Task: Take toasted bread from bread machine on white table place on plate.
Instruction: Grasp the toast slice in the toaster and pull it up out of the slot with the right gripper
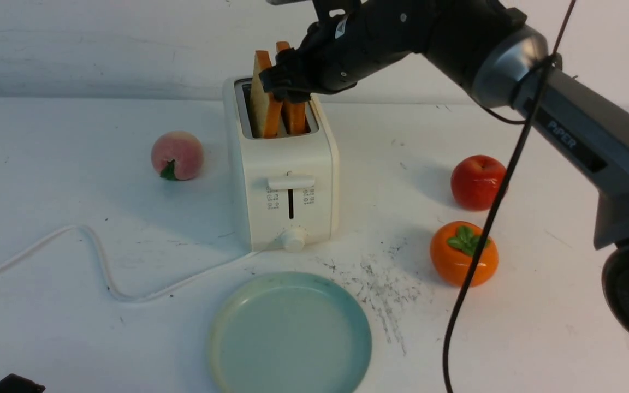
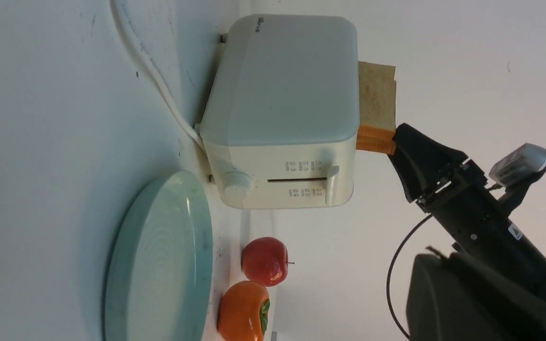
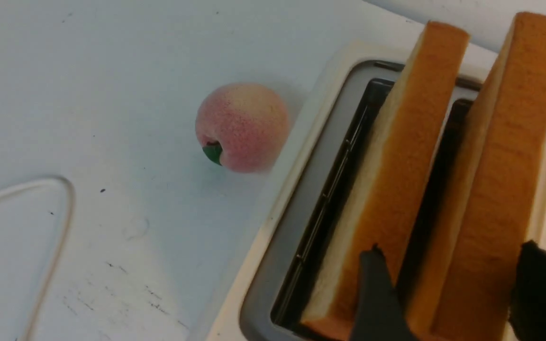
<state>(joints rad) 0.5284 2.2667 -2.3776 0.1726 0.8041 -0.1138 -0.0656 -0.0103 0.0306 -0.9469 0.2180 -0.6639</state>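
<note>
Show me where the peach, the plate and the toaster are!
peach point(image 1: 177, 155): front view, on its pink middle.
plate point(image 1: 291, 334): front view, on its bare middle.
toaster point(image 1: 287, 155): front view, on its white front face.

Two toast slices point(image 1: 262, 103) in one cream-white toaster point(image 1: 287, 164). One pale blue-green plate point(image 1: 290, 333), near. One peach point(image 1: 177, 155), left. One red apple point(image 1: 477, 182) and one persimmon point(image 1: 463, 254), right. One white cord point(image 1: 129, 299).
</note>
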